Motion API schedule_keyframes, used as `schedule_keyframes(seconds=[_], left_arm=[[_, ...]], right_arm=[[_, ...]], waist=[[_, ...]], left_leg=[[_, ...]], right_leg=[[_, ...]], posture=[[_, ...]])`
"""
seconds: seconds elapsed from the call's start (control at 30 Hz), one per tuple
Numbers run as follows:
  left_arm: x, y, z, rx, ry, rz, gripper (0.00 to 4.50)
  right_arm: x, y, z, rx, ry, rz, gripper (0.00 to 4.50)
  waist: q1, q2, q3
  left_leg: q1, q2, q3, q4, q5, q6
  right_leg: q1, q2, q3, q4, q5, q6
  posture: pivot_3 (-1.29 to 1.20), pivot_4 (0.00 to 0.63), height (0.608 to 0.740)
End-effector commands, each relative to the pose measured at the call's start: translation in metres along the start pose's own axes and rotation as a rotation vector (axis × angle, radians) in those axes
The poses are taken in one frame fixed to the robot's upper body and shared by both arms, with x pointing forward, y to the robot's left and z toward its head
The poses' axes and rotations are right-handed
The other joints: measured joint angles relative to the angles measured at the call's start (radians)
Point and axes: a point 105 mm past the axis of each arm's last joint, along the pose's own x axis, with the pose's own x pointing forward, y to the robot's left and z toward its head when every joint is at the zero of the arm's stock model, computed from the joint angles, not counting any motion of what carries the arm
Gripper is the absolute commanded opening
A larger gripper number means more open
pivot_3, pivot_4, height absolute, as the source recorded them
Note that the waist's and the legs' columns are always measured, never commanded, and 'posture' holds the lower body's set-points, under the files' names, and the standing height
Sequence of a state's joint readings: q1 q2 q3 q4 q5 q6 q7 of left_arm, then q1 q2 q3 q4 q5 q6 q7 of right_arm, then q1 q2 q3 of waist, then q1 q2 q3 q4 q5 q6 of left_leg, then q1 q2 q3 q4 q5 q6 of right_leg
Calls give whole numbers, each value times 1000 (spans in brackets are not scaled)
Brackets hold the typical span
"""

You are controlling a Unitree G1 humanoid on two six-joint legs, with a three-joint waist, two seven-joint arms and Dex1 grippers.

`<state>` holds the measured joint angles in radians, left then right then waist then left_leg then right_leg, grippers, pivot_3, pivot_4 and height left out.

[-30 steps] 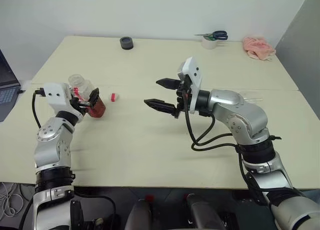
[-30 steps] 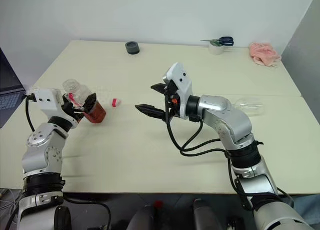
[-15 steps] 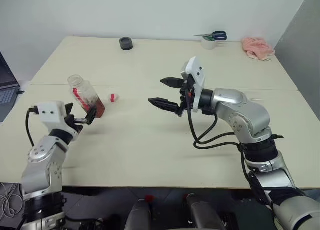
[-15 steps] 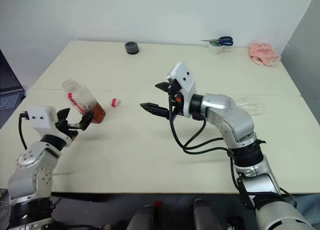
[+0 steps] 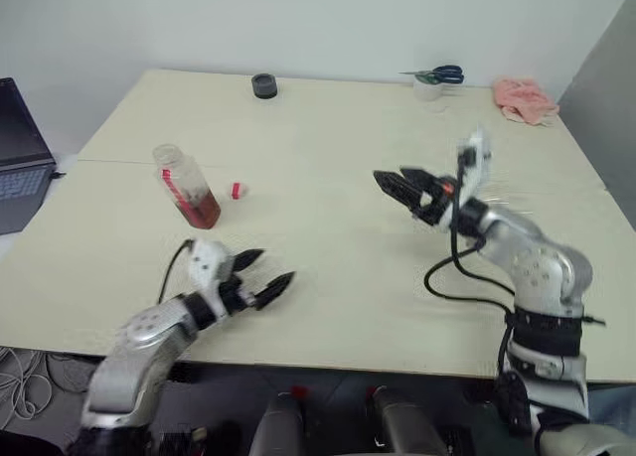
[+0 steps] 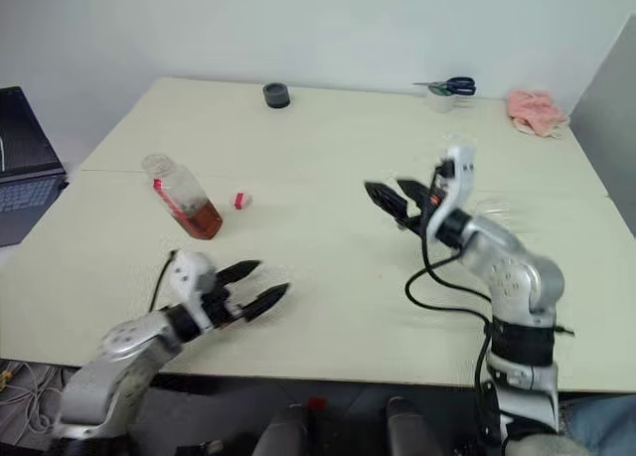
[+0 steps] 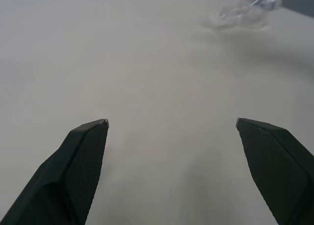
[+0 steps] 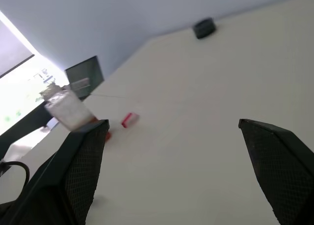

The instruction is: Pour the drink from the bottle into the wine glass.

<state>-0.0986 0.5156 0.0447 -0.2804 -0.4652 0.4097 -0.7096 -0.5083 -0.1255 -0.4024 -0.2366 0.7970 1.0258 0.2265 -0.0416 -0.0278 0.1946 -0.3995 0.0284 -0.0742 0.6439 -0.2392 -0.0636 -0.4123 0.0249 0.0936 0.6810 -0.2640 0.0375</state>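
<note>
- Table (image 5: 328, 228): cream top, carrying everything; camera view has shifted since a second ago.
- Laptop (image 5: 22, 168): sitting off the table's left edge, well apart from the bottle.
- Right gripper (image 5: 402, 191): hovering over the table well to the right of the bottle, jaws spread wide, grasping nothing; it is sitting further right than a second ago.
- Left gripper (image 5: 260, 276): hanging near the table's front edge, nearer the camera than the bottle and well apart from it, jaws spread wide, empty. A second ago it was clamped on the bottle; now released and pulled back.
- Bottle (image 5: 186, 186): standing free on the table's left part, long axis near upright, open neck leaning up and to the left, no cap on. Before, it was tilted in the left gripper.
- Drink (image 5: 202, 213): reddish liquid sitting in the bottle's bottom part.
- Wine glass (image 7: 244, 9): clear, lying blurred on the table far from the bottle; orientation cannot be told.
- Red cap (image 5: 237, 190): lying on the table just to the right of the bottle, not touching.
</note>
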Motion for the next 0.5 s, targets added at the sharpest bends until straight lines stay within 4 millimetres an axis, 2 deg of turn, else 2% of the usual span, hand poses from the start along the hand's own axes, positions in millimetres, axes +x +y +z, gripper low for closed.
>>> schedule_keyframes(seconds=[0.03, 0.2, 0.33, 0.5], left_arm=[[13, -11, 18, 81, -41, -81, 4483], [22, -17, 27, 136, -35, -168, 4483], [22, -18, 22, 150, -1, -219, 4483], [24, -22, 25, 154, -5, -239, 4483]], right_arm=[[-20, -9, 21, 165, -162, -91, 4500], [-28, -46, 3, 314, -190, -298, 4500], [-21, -55, -14, 387, -168, -346, 4500], [-9, -69, -7, 523, -253, -354, 4500]], waist=[[-15, 1, 0], [-34, 1, 0], [-42, 2, 0], [-42, 2, 0]], left_leg=[[0, 1, 0, 0, 0, 0], [1, 1, 1, -3, 0, 0], [1, 1, 2, -3, 0, 0], [1, 1, 2, -3, 0, 0]], right_leg=[[0, 1, 0, 0, 0, 0], [-1, 3, 2, 0, 0, -1], [-1, 2, 3, 0, 0, -1], [-2, 2, 3, 0, 0, 0]], posture=[[0, 150, 740], [0, 150, 740], [0, 150, 740], [0, 150, 740]])
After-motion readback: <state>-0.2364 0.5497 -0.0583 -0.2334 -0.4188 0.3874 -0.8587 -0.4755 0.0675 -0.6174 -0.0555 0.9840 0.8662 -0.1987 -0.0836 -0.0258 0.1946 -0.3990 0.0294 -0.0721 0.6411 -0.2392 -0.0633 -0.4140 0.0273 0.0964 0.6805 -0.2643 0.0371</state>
